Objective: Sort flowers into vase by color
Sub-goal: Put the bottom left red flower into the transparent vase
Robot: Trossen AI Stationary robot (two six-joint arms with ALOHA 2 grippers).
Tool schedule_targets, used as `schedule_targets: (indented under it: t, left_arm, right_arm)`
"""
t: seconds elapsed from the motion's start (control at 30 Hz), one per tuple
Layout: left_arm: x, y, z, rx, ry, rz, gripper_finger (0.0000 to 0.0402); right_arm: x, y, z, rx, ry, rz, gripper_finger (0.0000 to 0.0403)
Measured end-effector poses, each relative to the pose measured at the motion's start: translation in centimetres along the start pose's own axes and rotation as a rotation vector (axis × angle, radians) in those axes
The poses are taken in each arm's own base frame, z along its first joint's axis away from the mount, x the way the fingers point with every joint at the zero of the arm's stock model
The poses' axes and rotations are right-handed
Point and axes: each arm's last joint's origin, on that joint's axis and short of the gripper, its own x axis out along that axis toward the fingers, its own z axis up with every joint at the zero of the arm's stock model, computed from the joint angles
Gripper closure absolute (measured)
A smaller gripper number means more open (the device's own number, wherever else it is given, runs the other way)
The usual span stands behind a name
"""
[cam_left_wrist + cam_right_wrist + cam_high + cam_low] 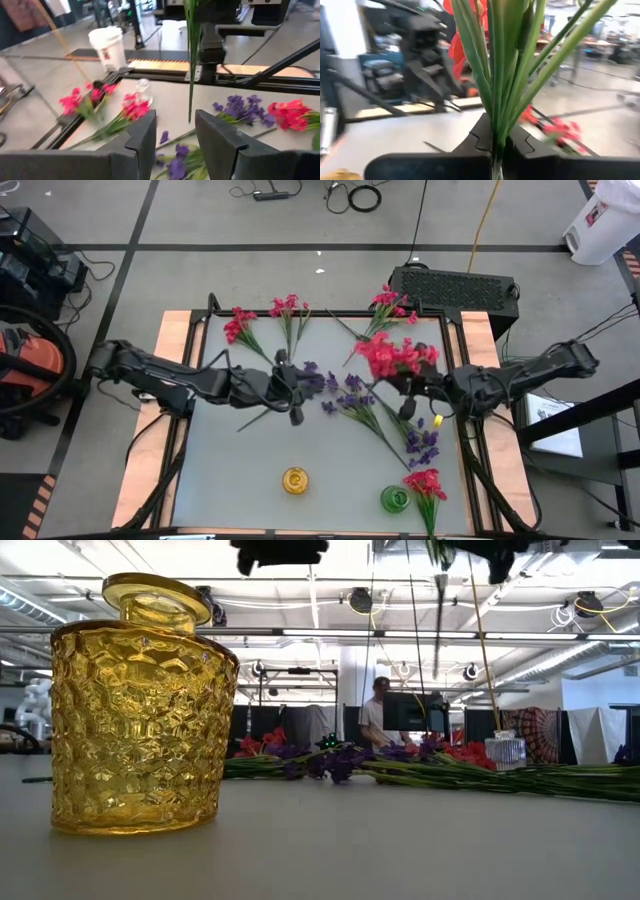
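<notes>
My right gripper (407, 392) is shut on a red flower (394, 357) held above the table's right middle, blossoms up. My left gripper (175, 134) is open and empty, raised over the table's centre left (291, 385), facing the hanging stem. Purple flowers (352, 393) lie on their sides in the middle, and pink flowers (238, 326) lie along the far edge. A yellow vase (295, 480) and a green vase (394, 499) stand near the front edge. A red flower (426, 484) lies beside the green vase. My right gripper pinches the red flower's bundle of green stem and leaves (496, 131) between its two fingers, which lie across the stem. The sprig stands upright in the hold, lifted clear. Its bare stem (190, 65) hangs below the fingers with the lower end free above the table.
A small clear glass vase (142, 90) stands among the flowers; it also shows in the low view (505, 750). More purple flowers (424, 445) lie by the green vase. A loose green stem (260, 420) lies under the left arm. A person (378, 708) stands beyond the table.
</notes>
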Motion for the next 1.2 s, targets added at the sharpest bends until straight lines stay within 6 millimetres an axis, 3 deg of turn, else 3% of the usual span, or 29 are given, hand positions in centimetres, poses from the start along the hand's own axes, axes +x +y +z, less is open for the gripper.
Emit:
schedule_targets:
  t: [0.43,0.73,1.2]
  left_arm:
    - [-1.0,-0.3,-3.2,-0.003,0.074,0.183,0.0258]
    - [-1.7,-0.8,-5.0,-0.006,0.119,0.290,0.0258]
    - [-2.3,-1.8,-6.1,-0.031,0.118,0.273,0.0258]
  right_arm:
    - [-2.5,-3.1,-0.3,-0.044,0.089,-0.404,0.0400]
    - [-2.6,-5.6,-0.3,-0.059,0.098,-0.610,0.0399]
    - [-2.4,-9.3,-0.9,-0.035,0.152,-0.859,0.0399]
